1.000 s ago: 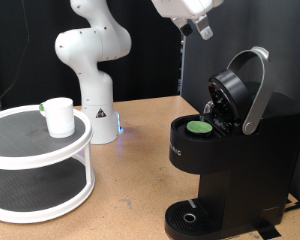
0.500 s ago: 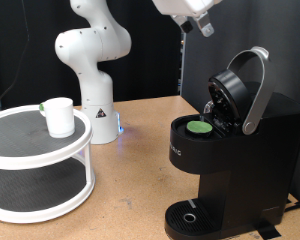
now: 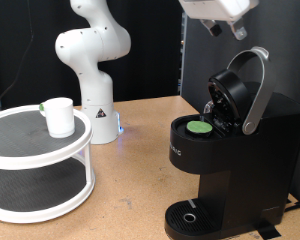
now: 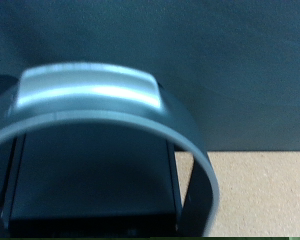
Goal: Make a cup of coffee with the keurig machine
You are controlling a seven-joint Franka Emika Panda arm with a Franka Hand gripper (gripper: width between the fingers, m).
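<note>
The keurig machine (image 3: 230,150) stands at the exterior view's right with its lid raised and its arched grey handle (image 3: 258,90) up. A green-topped pod (image 3: 198,127) sits in the open chamber. The white cup (image 3: 59,116) stands on the top tier of a white round stand (image 3: 40,150) at the left. My gripper (image 3: 225,28) is at the top edge, above and left of the raised handle's top; only its lower part shows. The wrist view looks straight at the grey handle (image 4: 90,90), close up, with no fingers visible.
My own white robot arm (image 3: 90,60) stands on the wooden table (image 3: 130,180) behind the stand. The machine's round drip base (image 3: 195,215) is bare. A dark backdrop lies behind.
My gripper has moved slightly to the exterior view's right, still above and left of the handle's top. The machine, pod and cup have not moved.
</note>
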